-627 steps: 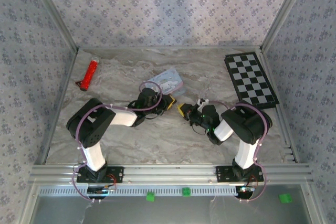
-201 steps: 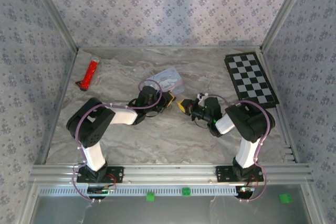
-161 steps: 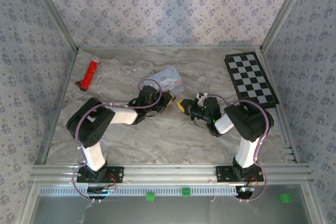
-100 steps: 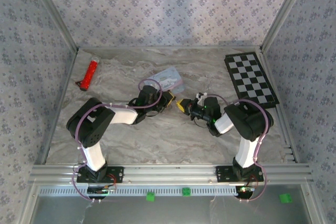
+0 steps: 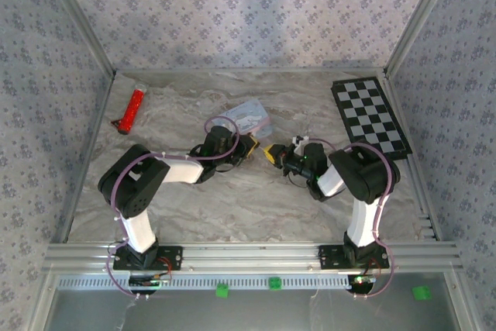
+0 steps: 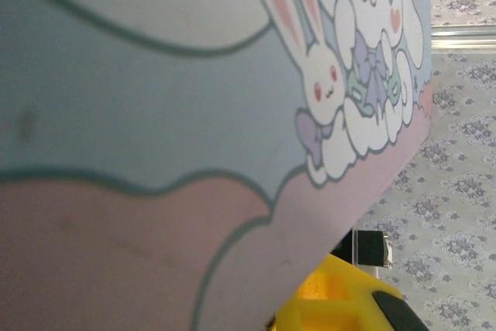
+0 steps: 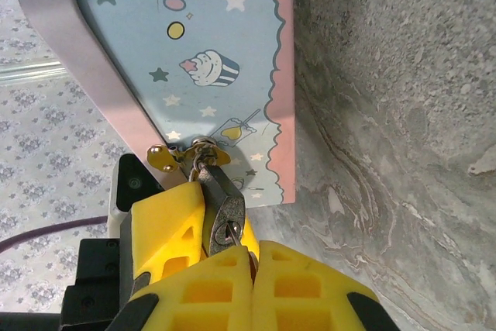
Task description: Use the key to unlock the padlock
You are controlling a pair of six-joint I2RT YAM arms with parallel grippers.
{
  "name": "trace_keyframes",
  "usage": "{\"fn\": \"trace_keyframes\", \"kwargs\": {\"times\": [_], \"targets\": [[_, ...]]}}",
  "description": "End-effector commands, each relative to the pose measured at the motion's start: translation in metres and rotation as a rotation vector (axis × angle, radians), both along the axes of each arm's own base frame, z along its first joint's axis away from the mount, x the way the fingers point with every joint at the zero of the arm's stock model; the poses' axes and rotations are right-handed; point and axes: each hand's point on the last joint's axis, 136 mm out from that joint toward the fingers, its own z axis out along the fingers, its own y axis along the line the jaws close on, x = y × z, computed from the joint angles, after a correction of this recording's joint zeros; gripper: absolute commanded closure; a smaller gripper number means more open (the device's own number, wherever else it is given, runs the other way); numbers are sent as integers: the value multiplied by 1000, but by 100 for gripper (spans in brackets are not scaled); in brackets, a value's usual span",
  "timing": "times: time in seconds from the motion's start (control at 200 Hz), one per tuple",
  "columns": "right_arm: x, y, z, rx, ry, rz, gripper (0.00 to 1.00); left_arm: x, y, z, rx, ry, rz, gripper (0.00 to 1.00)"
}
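The small dark padlock hangs from the brass hasp of the pastel blue cartoon tin. A thin key sits in its keyhole. My right gripper is shut on the key's head, right below the lock. Yellow fingers of my left gripper press the padlock from both sides and hold it. From above, my right gripper meets the left one in front of the tin. The tin's side looms close in the left wrist view, above one yellow finger.
A red stick-like tool lies at the far left of the marble table. A checkerboard lies at the right, by the wall. Patterned walls enclose the table on three sides.
Over three seconds my right gripper has moved slightly toward the far wall to meet the left gripper at the tin. In the last second it has only edged slightly away, to the right.
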Motion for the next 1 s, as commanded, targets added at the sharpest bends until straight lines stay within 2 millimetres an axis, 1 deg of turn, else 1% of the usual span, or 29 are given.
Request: {"fn": "trace_keyframes", "kwargs": {"times": [0.0, 0.13, 0.36, 0.53, 0.66, 0.795, 0.895, 0.994], "targets": [[9, 26, 33, 57, -96, 30, 100, -49, -56, 52, -155, -48, -293, 88], [8, 28, 37, 67, -103, 38, 100, -51, -56, 51, -156, -47, -293, 88], [-1, 36, 40, 60, -106, 55, 100, -51, -56, 49, -155, -45, -290, 88], [-1, 36, 38, 53, -103, 53, 100, -51, -55, 50, -156, -47, -291, 88], [-1, 37, 43, 57, -112, 56, 100, -52, -54, 48, -152, -44, -290, 88], [3, 29, 47, 46, -120, 47, 100, -52, -53, 48, -152, -43, -289, 88], [10, 22, 40, 10, -96, 44, 100, -53, -54, 49, -155, -46, -291, 88], [13, 24, 41, 16, -94, 53, 100, -55, -56, 53, -158, -52, -298, 88]]}}
